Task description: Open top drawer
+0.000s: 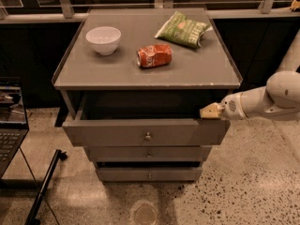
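The top drawer (pixel 117 133) is a wide grey front with a small round metal knob (pixel 148 136). It stands pulled out from the grey cabinet, with a dark gap behind its upper edge. My gripper (pixel 206 112) comes in from the right on a white arm. Its pale tip sits at the drawer's right end, just above the top edge of the front.
Two narrower grey drawers (pixel 148 154) sit below, the bottom one slightly open. On the cabinet top (pixel 197 71) stand a white bowl (pixel 103 39), a crushed red can (pixel 154 56) and a green chip bag (pixel 183 30). A laptop (pixel 9 125) and a black stand leg (pixel 43 187) are at the left.
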### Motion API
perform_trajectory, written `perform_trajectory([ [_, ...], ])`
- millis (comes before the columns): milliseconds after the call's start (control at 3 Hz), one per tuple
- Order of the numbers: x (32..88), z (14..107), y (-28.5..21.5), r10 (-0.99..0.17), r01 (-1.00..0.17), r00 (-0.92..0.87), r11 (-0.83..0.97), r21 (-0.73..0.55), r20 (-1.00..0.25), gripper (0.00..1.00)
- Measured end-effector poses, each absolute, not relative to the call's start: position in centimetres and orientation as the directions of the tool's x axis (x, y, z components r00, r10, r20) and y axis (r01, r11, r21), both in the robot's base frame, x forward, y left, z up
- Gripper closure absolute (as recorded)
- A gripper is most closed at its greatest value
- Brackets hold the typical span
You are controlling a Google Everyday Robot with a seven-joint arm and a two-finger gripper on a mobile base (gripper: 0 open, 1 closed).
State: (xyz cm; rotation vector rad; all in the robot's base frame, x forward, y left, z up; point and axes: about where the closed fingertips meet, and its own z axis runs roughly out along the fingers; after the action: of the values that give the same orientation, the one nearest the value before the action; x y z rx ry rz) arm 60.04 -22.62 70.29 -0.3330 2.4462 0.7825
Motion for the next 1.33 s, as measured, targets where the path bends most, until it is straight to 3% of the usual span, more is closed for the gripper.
perform_trajectory([
  [333,63.2,67.7,-19.5,-0.100,-0.396,-0.810,0.820,0.412,-0.578,1.00],
  [1333,61.6,65.6,-20.6,-0.081,-0.341,-0.864,0.821,0.458,-0.497,1.00],
])
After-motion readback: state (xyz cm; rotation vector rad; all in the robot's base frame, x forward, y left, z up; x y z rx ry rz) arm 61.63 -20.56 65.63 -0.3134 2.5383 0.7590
